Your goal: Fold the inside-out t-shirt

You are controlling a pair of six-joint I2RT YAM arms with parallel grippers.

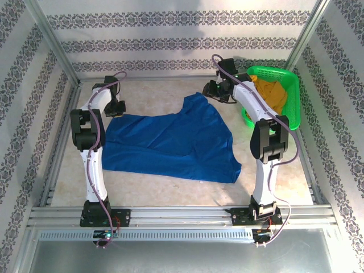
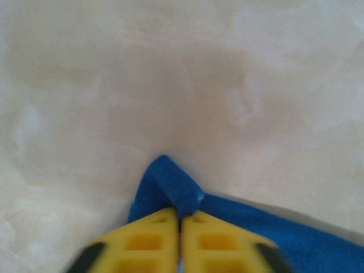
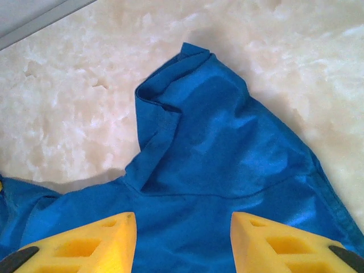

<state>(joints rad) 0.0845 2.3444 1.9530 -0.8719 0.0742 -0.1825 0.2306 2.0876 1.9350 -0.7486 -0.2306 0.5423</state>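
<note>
Pale marbled surface (image 1: 153, 96) carries the royal-blue t-shirt (image 1: 170, 142) spread across its middle. My left claw (image 2: 181, 211) pinches tight on the shirt's far-left corner, and my right claw (image 3: 183, 216) hangs half-open above its far sleeve.

The left claw (image 2: 181, 219) seems blurred, and the t-shirt (image 2: 170, 190) it pinches runs off-frame.

No readable text, labels, brands or numbers anywhere.

I see bright, even light on the pale desk (image 1: 159, 94) — shadows are soft. My left wrist view is blurry, its yellow fingers (image 2: 151, 244) smeared; the right wrist view is crisp, with sheen on the t-shirt (image 3: 227, 142).
</note>
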